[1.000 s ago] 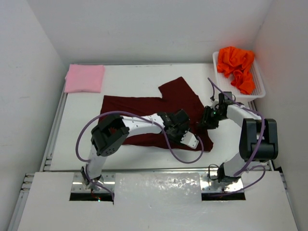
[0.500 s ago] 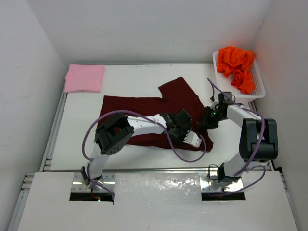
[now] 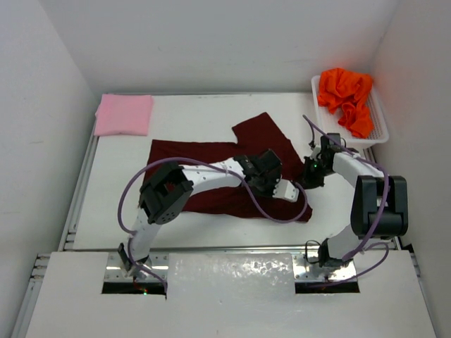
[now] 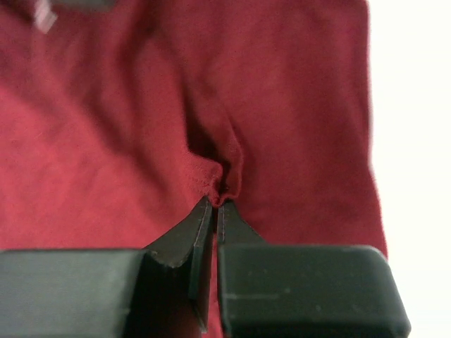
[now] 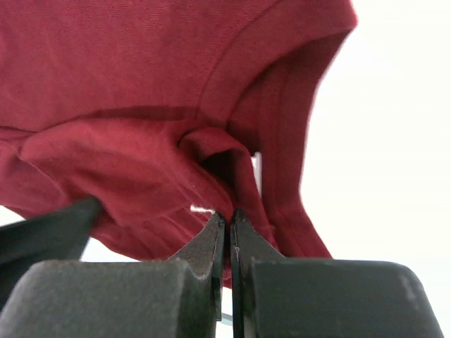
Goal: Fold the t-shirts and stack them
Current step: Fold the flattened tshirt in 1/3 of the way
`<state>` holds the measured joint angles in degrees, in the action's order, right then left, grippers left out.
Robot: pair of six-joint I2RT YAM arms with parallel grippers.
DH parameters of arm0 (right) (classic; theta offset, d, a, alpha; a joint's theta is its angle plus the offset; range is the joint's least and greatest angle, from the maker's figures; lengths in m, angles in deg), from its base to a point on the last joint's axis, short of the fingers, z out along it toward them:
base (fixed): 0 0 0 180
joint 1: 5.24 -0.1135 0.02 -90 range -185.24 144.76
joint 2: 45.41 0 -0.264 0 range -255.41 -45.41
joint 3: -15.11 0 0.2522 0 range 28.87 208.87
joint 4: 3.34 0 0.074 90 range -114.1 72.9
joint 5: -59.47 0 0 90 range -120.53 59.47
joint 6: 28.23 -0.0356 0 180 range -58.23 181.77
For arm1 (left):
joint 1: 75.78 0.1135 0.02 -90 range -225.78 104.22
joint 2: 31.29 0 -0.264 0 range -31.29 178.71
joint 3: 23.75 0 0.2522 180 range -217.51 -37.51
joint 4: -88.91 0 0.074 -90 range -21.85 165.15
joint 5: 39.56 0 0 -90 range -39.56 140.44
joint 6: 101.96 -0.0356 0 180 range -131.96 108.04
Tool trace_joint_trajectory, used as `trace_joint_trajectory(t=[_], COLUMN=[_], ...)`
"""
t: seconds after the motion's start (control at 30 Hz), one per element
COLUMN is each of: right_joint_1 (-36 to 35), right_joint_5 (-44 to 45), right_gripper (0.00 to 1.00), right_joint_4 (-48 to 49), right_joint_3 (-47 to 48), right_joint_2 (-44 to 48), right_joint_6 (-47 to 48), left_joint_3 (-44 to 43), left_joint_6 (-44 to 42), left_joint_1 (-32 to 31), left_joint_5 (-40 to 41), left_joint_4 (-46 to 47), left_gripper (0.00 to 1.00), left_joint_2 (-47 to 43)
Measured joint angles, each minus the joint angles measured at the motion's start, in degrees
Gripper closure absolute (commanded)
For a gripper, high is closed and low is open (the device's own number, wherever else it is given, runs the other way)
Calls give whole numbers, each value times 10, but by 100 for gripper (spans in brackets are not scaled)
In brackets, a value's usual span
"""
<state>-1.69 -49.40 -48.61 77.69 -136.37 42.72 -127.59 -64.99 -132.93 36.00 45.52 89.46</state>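
Maroon t-shirt (image 3: 204, 151) lies spread flat mid-worktop (image 3: 211, 113), long axis left to right, one sleeve poking toward the far edge. Both arms work its right-hand end. Left gripper (image 4: 215, 205): jaws together, nipping a small pucker of maroon cloth, fabric drawn into creases running away from the tips. Right gripper (image 5: 227, 217): jaws likewise pressed together on a raised fold of the same shirt near its hem or sleeve edge, the cloth lifted slightly off the white surface there. From above, the two pinch points sit near each other, the right one nearer the worktop's right edge and slightly farther back, the left one nearer the front edge. Most of the shirt lies to the left of both grips, so a fold would likely carry this end leftward over the body. Pink t-shirt (image 3: 124, 114) sits folded at the far-left corner. Orange t-shirt (image 3: 345, 95) is bunched in the white basket (image 3: 380, 123) at the far-right corner, unfolded.
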Motion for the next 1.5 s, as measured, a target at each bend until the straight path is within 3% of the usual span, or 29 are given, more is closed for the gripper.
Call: trace_joint_trajectory(t=[0.3, 0.7, 0.77, 0.8, 0.83, 0.87, 0.9, 0.93, 1.0, 1.03, 1.13, 1.17, 1.2, 1.27, 1.3, 1.37, 1.43, 1.5], right_joint_1=[-1, -3, -3, -3, -3, -3, -3, -3, -3, -3, -3, -3, -3, -3, -3, -3, -3, -3], right_joint_5=[17, -24, -24, -24, -23, -20, -17, -13, -2, 5, 27, 35, 41, 49, 49, 44, 35, 25], right_gripper=[100, 100, 95, 86, 77, 64, 58, 54, 49, 49, 52, 57, 67, 75, 76, 70, 64, 63], right_joint_4=[-53, -80, -82, -82, -82, -82, -82, -82, -83, -84, -98, -104, -110, -106, -97, -70, -44, -24], right_joint_3=[13, -30, -40, -43, -44, -44, -44, -45, -45, -45, -37, -30, -21, -3, 3, 8, 8, 8], right_joint_2=[61, 53, 49, 47, 44, 41, 38, 35, 34, 35, 47, 54, 65, 89, 103, 128, 132, 116], right_joint_6=[20, 32, 32, 32, 32, 33, 35, 38, 39, 39, 39, 39, 39, 39, 35, 29, 23, 18], left_joint_3=[-21, 2, 3, 5, 7, 7, 7, 7, 6, 5, -10, -21, -33, -61, -72, -76, -74, -58], left_joint_6=[-31, -142, -150, -154, -156, -156, -163, -162, -162, -162, -164, -162, -162, -160, -153, -121, -90, -71], left_joint_1=[65, 58, 50, 47, 45, 41, 40, 38, 39, 39, 39, 39, 39, 42, 45, 58, 80, 106], left_joint_5=[-23, -109, -116, -117, -117, -115, -115, -113, -109, -106, -101, -101, -101, -104, -109, -116, -117, -108], left_joint_4=[-75, -179, -186, -187, -191, -197, -201, -209, -223, -232, -261, -273, -285, -305, -308, -288, -259, -223], left_gripper=[100, 100, 100, 98, 71, 55, 45, 38, 35, 26, 12, 12, 12, 21, 49, 75, 77, 60], left_joint_2=[-36, -43, -43, -43, -43, -43, -42, -42, -42, -42, -42, -42, -42, -42, -43, -47, -48, -48])
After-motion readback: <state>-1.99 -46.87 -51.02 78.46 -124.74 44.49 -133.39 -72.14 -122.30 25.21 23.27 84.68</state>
